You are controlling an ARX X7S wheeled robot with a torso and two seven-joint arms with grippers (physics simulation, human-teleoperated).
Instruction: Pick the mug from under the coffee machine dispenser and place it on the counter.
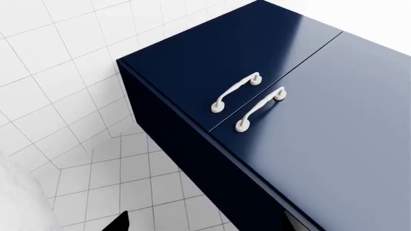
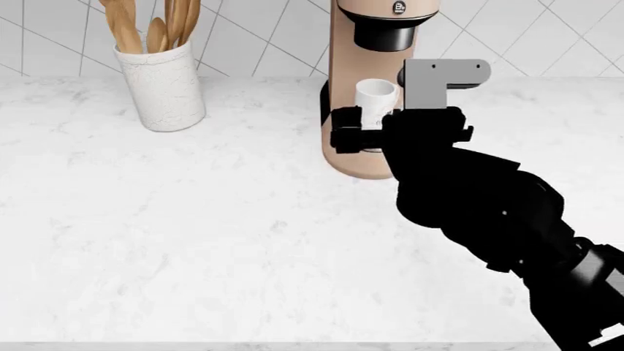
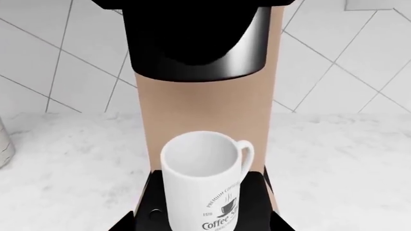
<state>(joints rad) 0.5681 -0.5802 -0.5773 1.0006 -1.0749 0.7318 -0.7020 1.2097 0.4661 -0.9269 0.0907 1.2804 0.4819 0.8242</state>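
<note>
The white mug [image 3: 202, 185], with a dark coffee logo and its handle turned to one side, stands on the black drip tray [image 3: 254, 198] under the coffee machine dispenser [image 3: 192, 38]. My right gripper [image 3: 202, 225] is open, with a dark fingertip on each side of the mug and a gap on both sides. From the head view, the mug [image 2: 375, 93] sits in the tan machine [image 2: 351, 51] with the right gripper [image 2: 363, 130] just in front of it. The white marble counter [image 2: 195, 241] spreads around it. My left gripper [image 1: 205, 225] is open and holds nothing.
A speckled white crock [image 2: 161, 88] with wooden utensils stands at the back left of the counter. The left wrist view shows navy cabinet fronts [image 1: 334, 125] with white handles [image 1: 236, 91] and a white tiled wall [image 1: 128, 183].
</note>
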